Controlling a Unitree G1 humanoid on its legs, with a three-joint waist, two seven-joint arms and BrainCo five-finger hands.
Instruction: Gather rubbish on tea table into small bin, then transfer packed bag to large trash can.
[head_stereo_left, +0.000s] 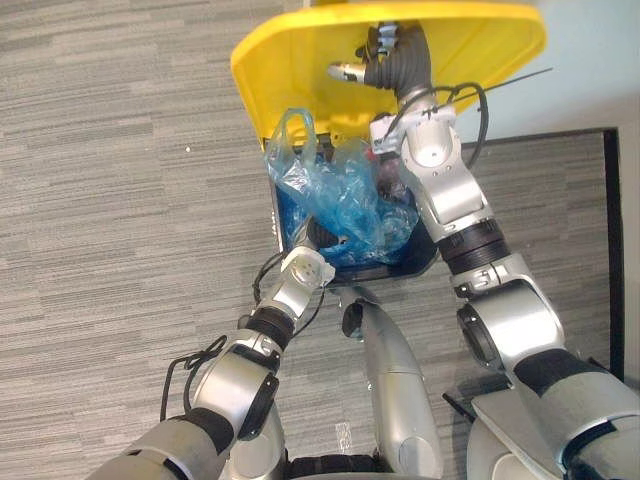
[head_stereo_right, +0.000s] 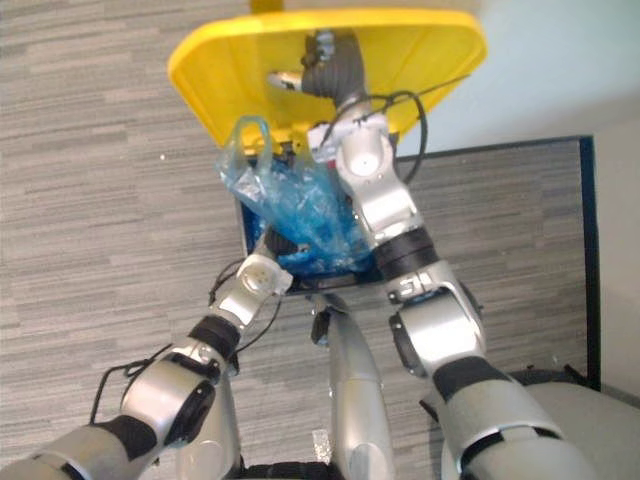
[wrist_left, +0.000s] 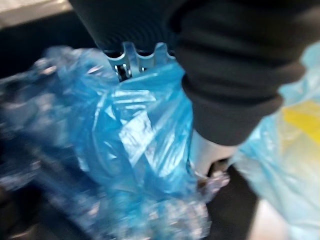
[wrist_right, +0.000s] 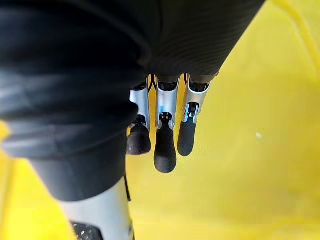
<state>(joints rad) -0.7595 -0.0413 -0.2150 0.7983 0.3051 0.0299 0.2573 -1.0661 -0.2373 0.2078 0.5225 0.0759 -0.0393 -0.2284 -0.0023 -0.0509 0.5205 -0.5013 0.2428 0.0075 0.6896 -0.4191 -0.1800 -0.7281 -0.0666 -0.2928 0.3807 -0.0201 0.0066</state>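
A crumpled blue plastic bag (head_stereo_left: 345, 205) packed with rubbish sits in the mouth of the large trash can (head_stereo_left: 412, 266), one handle loop standing up at its far left. My left hand (head_stereo_left: 318, 238) reaches into the bag's near side. In the left wrist view the plastic (wrist_left: 135, 140) bunches over the fingers and the thumb (wrist_left: 205, 155) pinches it. My right hand (head_stereo_left: 385, 55) rests flat against the underside of the raised yellow lid (head_stereo_left: 300, 60), its fingers (wrist_right: 165, 135) straight on the yellow surface, holding the lid up.
The can stands on grey striped carpet (head_stereo_left: 120, 200). The same carpet continues to the right of the can, edged by dark skirting, and a pale wall (head_stereo_left: 600, 60) rises behind the lid at the top right.
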